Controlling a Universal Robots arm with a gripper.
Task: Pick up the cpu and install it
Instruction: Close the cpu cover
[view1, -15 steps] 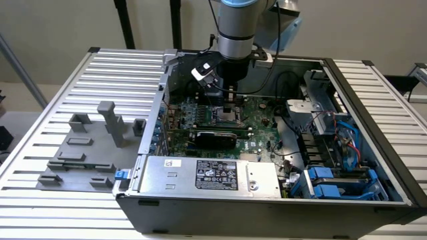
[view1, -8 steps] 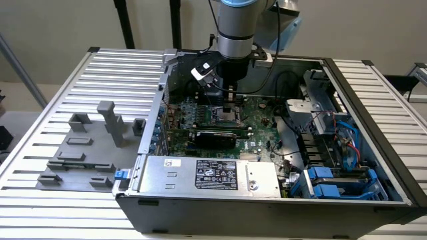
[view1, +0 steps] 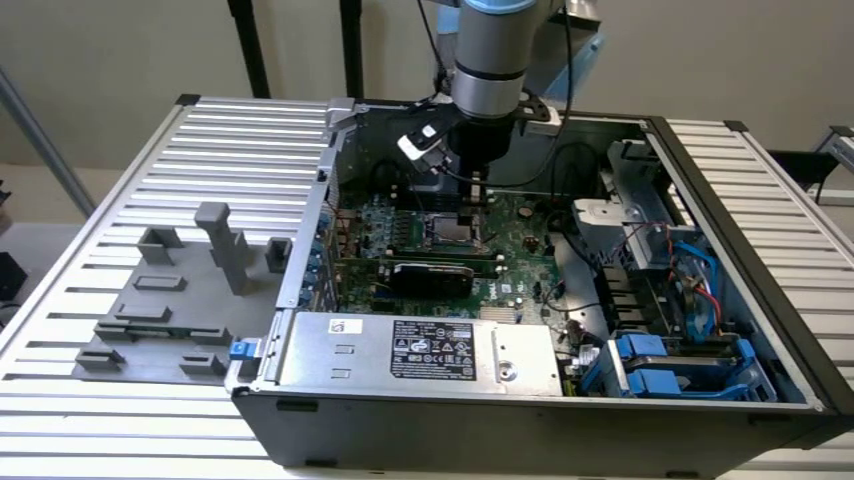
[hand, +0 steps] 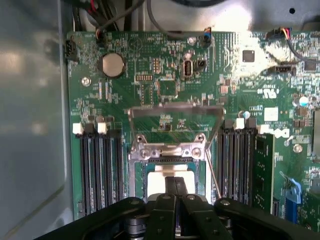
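The cpu (hand: 155, 179), a pale silver-grey square, lies flat in the metal-framed socket (hand: 170, 151) on the green motherboard (hand: 165, 80). The socket's load plate (hand: 175, 112) stands swung up behind it. My gripper (hand: 175, 184) is shut, its two black fingers pressed together right over the middle of the cpu, hiding its centre. I cannot tell whether the tips touch it. In the exterior view the gripper (view1: 470, 215) points straight down into the open computer case (view1: 534, 430), over the socket (view1: 447, 228).
Memory slots (hand: 100, 170) flank the socket, with more (hand: 237, 160) on its other side. In the case are a power supply (view1: 414, 350), a black card (view1: 427, 272), cables and blue drive bays (view1: 667, 365). Grey fixture blocks (view1: 174, 300) stand on the slatted table at the exterior view's left.
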